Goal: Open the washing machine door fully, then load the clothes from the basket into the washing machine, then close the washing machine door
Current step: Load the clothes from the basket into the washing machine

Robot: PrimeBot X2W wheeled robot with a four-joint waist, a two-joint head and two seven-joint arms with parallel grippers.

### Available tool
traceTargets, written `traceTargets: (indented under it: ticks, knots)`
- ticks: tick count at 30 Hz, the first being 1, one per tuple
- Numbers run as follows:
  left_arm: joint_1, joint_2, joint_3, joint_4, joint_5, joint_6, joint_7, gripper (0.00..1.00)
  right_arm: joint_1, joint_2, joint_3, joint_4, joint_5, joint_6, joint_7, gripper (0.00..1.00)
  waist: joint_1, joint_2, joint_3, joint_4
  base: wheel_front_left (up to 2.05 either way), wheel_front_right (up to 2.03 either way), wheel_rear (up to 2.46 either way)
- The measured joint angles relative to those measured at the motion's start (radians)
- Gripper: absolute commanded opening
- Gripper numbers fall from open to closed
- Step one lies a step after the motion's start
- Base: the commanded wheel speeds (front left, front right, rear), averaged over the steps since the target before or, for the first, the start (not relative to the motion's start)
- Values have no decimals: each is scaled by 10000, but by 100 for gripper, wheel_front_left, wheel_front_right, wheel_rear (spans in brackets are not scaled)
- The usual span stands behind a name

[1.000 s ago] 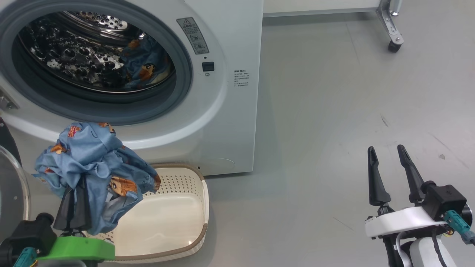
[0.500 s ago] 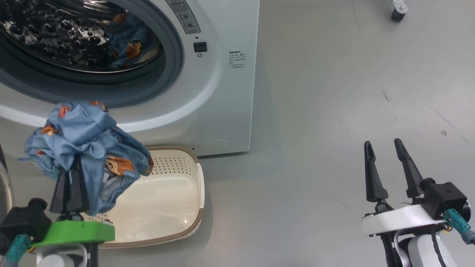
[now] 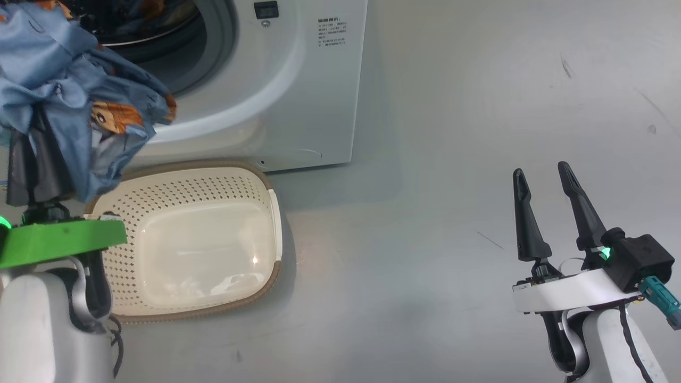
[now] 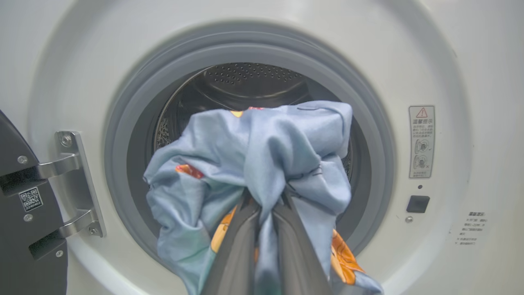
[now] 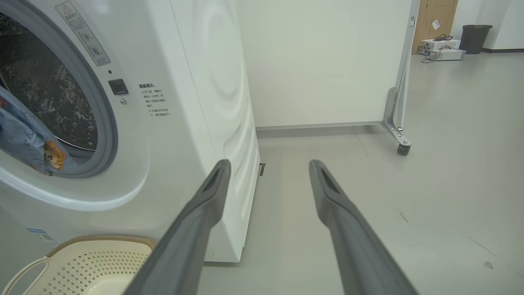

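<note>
Your left gripper (image 4: 266, 205) is pinched shut on the clothes (image 4: 262, 155), a blue bundle in the middle of the left wrist view, right in front of the washing machine (image 4: 442, 61) opening. In the head view that bundle hangs at the upper left, above the basket (image 3: 213, 181), which sits lower left on the floor (image 3: 425, 239) just before the machine. The washing machine door (image 4: 16, 246) stands swung open at the left edge of the left wrist view. Your right gripper (image 3: 540, 170), lower right, holds its 2 fingers wide apart over the floor
</note>
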State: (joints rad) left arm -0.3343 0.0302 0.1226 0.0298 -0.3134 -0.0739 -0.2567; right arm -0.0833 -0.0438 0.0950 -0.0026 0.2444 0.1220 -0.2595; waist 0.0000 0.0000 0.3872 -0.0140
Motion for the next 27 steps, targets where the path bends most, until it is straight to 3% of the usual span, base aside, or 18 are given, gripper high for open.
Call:
traceTargets:
  ticks: [21,27]
  knots:
    - [-3704,851,52,1523,328,-15,12,0,-841,-13,96,-320,-2,0,0,100,1,0,2552,-321,0,0,0]
    - [-4990,1162,96,2274,240,-25,510,0,-1118,-19,303,-326,-6,0,0,100,2,0,3290,-382,0,0,0]
